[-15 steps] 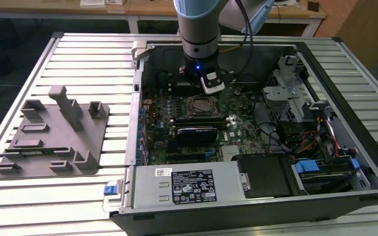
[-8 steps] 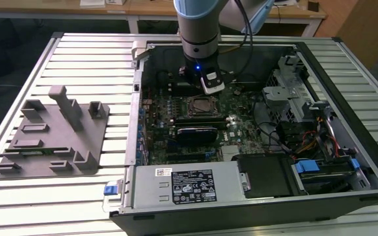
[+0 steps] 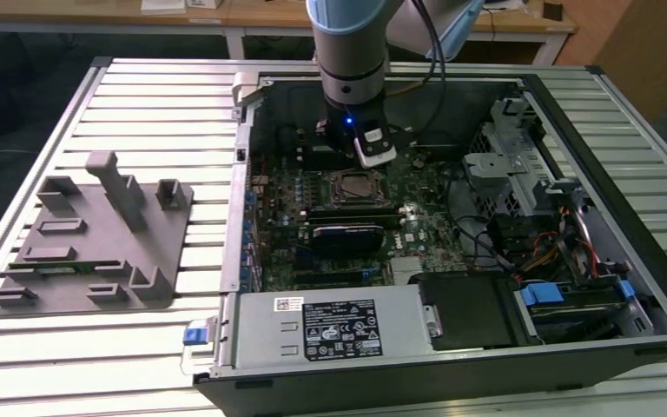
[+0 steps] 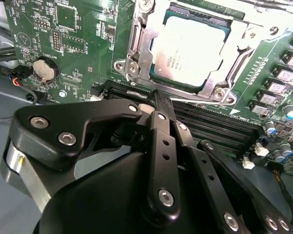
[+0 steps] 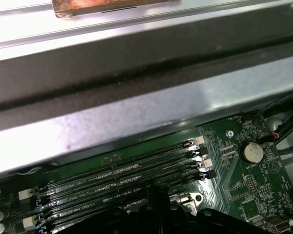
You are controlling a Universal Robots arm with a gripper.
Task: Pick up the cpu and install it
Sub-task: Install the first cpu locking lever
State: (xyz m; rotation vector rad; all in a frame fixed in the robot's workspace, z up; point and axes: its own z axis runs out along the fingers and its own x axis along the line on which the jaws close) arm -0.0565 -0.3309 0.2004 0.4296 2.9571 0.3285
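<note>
The cpu (image 4: 188, 48) already lies flat in its socket (image 4: 136, 48), and the gripper (image 4: 158, 100), fingers pressed together and empty, hangs just beside it over the memory slots (image 4: 210, 122), so any seating check calls for a gentle, level approach.

Cpu (image 4: 190, 48): thin square chip, silvery-grey metal top, lying flat, seated in motherboard socket (image 4: 136, 44), framed by metal bracket; in exterior view, mid-board (image 3: 354, 185).
</note>
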